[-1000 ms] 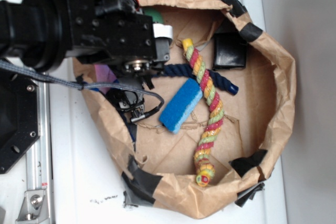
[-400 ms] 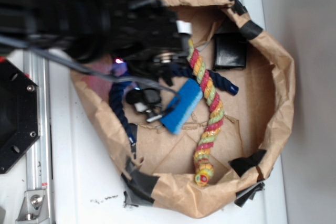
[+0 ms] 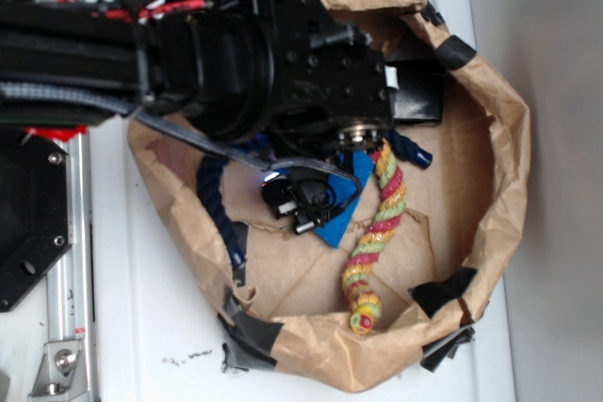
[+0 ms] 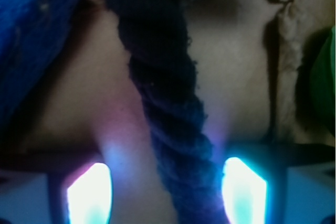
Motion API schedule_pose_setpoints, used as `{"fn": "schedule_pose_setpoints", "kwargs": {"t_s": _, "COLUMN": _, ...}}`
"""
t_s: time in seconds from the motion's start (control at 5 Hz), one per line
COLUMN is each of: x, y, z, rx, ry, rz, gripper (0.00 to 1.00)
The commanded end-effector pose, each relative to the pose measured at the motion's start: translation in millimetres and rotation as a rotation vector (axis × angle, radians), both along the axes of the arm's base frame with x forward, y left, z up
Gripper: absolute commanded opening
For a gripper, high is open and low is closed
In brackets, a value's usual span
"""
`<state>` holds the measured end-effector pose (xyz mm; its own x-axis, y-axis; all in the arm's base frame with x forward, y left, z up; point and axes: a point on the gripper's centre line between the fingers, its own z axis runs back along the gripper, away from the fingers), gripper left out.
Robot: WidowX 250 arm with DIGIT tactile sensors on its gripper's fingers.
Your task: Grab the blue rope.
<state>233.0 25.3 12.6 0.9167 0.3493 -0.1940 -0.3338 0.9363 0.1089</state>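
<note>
The blue rope (image 3: 217, 202) is dark navy and twisted. One stretch curves down the bag's left side, and a glossy capped end (image 3: 415, 153) shows to the right of the arm; the middle is hidden under the arm. My gripper (image 3: 301, 201) hangs low inside the bag, over the sponge's edge. In the wrist view the rope (image 4: 168, 103) runs between my two glowing fingertips (image 4: 89, 195), nearer the right one. The gripper (image 4: 167, 192) is open, with gaps showing on both sides of the rope.
A red, yellow and green rope (image 3: 381, 225) lies right of the gripper. A bright blue sponge (image 3: 341, 221) sits under it, also at the wrist view's top left (image 4: 31, 35). A black box (image 3: 420, 91) is at the back. The taped paper bag wall (image 3: 504, 167) surrounds everything.
The arm has swung right and further over the bag, hiding the top of the multicoloured rope and most of the sponge. The sponge has shifted slightly right and down.
</note>
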Motion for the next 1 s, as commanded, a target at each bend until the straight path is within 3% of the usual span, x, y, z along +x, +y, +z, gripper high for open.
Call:
{"fn": "schedule_pose_setpoints", "kwargs": {"t_s": 0.0, "x": -3.2, "y": 2.5, "z": -1.6, "rx": 0.034, "ry": -0.009, "rz": 0.0, "gripper": 0.0}}
{"fn": "schedule_pose_setpoints", "kwargs": {"t_s": 0.6, "x": -1.9, "y": 5.2, "z": -4.1, "rx": 0.025, "ry": -0.011, "rz": -0.024, "gripper": 0.0}}
{"fn": "schedule_pose_setpoints", "kwargs": {"t_s": 0.8, "x": -3.5, "y": 7.1, "z": 14.5, "rx": 0.043, "ry": -0.048, "rz": -0.054, "gripper": 0.0}}
